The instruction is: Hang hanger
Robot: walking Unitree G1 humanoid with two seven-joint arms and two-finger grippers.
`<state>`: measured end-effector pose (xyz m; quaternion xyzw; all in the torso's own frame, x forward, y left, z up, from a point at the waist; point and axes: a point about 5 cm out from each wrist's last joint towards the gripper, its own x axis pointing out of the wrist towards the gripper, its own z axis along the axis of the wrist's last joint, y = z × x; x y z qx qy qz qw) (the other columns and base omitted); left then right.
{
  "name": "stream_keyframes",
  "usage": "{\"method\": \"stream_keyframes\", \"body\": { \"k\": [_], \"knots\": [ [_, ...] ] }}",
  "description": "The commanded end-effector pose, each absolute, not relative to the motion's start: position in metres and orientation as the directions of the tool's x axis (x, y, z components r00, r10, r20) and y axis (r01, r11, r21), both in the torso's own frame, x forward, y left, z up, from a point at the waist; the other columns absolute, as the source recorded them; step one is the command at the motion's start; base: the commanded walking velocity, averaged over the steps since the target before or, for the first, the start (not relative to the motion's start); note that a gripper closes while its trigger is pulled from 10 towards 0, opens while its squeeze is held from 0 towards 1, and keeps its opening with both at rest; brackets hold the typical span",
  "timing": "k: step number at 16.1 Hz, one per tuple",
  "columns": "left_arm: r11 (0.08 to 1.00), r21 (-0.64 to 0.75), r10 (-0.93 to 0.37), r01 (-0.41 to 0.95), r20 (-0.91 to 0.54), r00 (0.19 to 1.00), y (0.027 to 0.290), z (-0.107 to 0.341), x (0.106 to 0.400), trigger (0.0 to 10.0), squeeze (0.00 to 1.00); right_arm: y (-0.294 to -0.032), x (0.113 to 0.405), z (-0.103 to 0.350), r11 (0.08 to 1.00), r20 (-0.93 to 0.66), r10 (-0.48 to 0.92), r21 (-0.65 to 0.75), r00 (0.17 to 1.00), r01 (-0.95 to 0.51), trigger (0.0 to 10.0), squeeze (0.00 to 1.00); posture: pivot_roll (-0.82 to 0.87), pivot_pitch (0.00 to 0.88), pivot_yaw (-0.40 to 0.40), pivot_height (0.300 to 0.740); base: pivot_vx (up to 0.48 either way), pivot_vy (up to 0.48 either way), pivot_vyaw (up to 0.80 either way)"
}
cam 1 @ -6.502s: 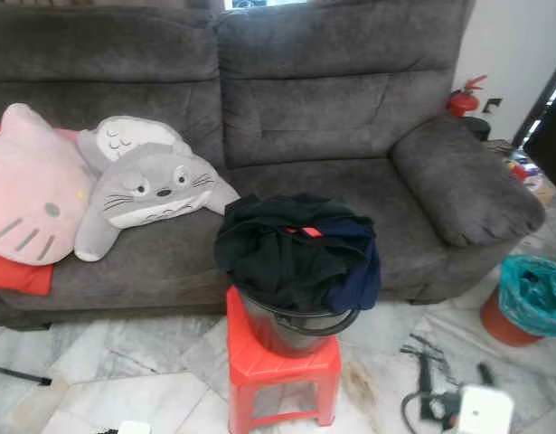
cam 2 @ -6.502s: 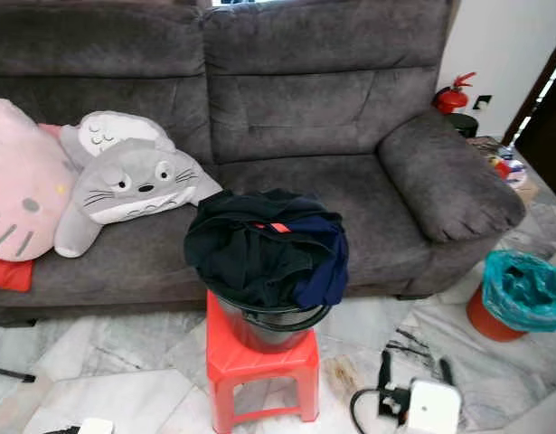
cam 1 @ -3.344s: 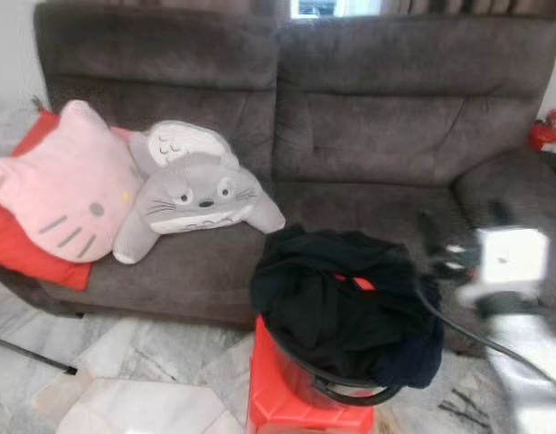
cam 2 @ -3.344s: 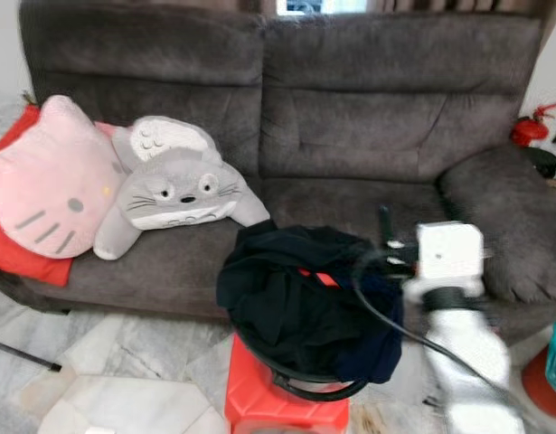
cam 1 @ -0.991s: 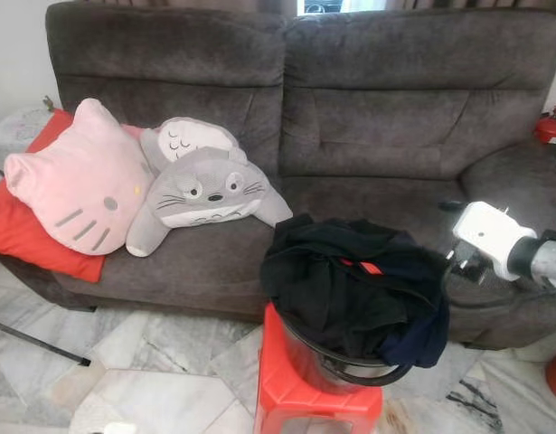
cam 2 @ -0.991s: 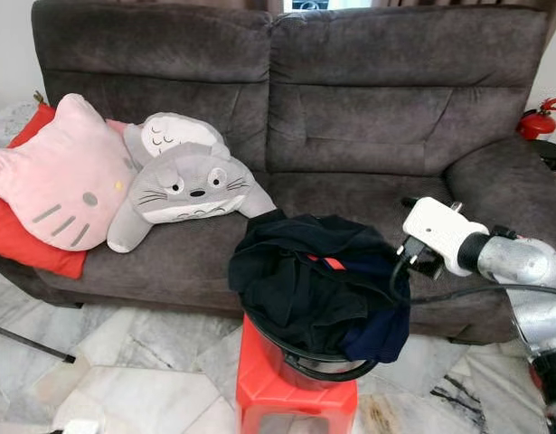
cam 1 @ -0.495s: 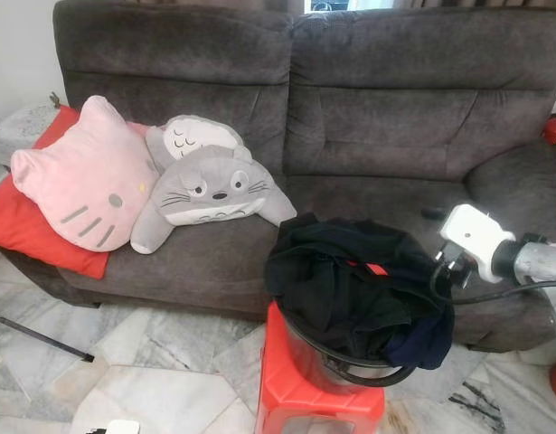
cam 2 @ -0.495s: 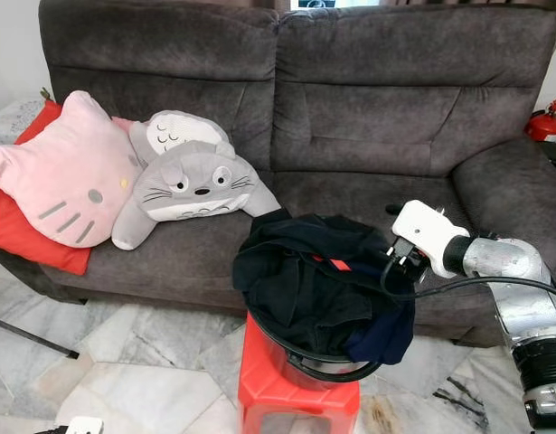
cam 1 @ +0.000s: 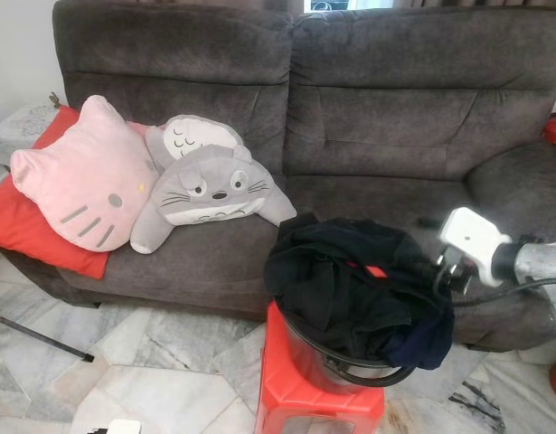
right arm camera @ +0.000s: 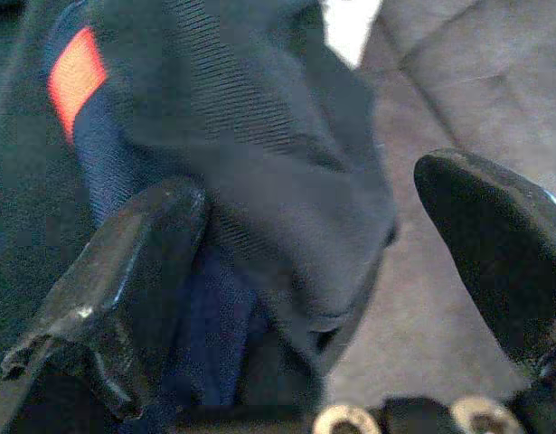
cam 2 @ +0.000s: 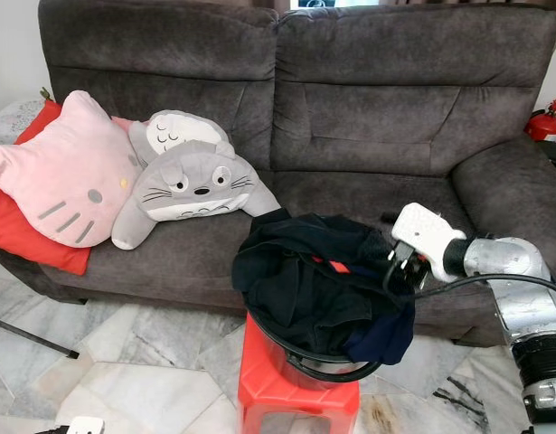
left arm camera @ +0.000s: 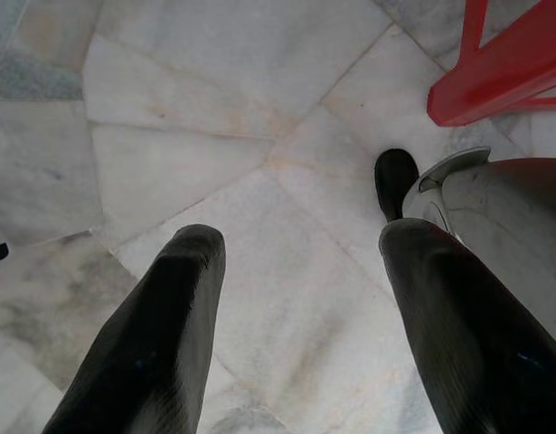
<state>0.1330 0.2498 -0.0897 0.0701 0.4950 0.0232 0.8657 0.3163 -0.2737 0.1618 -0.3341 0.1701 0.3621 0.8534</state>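
A heap of dark clothes [cam 1: 350, 289] with a small red tag [cam 1: 375, 269] fills a black bucket [cam 1: 350, 366]. The bucket stands on a red plastic stool [cam 1: 318, 398] in front of the grey sofa [cam 1: 386, 117]. My right gripper [cam 1: 434, 271] is at the heap's right edge, level with its top. In the right wrist view the right gripper [right arm camera: 314, 262] is open, and a fold of dark blue cloth [right arm camera: 259, 172] lies between its spread fingers. My left gripper [left arm camera: 300, 271] hangs open over the marble floor, beside a leg of the stool [left arm camera: 494, 63].
On the sofa's left half lie a pink cat cushion [cam 1: 79, 185], a grey plush animal [cam 1: 210, 185] and a red cushion [cam 1: 24, 235]. A red fire extinguisher [cam 2: 547, 117] stands beyond the sofa's right armrest. A thin black rod [cam 1: 42, 334] lies on the floor at the left.
My right arm rose from near the floor to the bucket. Over the last second its gripper barely moved at the heap's right edge. The camera also shifted.
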Motion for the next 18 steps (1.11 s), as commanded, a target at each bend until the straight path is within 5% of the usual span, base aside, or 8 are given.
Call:
{"method": "stream_keyframes", "body": {
  "k": [1, 9, 18],
  "knots": [
    [0.989, 0.139, 0.101, 0.04, -0.86, 0.5, 0.248, -0.091, 0.132, 10.0, 0.0, -0.273, 0.315, 0.158, 0.501, -0.56, 0.52, -0.412, 0.645, -0.761, 10.0, 0.0, -0.14, 0.022, 0.047, 0.74, 0.0, 0.0, 0.0],
    [0.989, 0.146, 0.109, 0.034, -0.858, 0.502, 0.247, -0.091, 0.132, 10.0, 0.0, -0.279, 0.334, 0.168, 0.55, -0.479, 0.432, -0.532, 0.764, -0.644, 10.0, 0.0, -0.14, 0.023, 0.045, 0.74, 0.0, 0.0, 0.0],
    [0.99, 0.134, 0.093, 0.046, -0.859, 0.504, 0.247, -0.089, 0.139, 10.0, 0.0, -0.267, 0.334, 0.186, 0.55, -0.389, 0.543, -0.505, 0.744, -0.665, 10.0, 0.0, -0.14, 0.036, 0.052, 0.74, 0.0, 0.0, 0.0]
  ]
}}
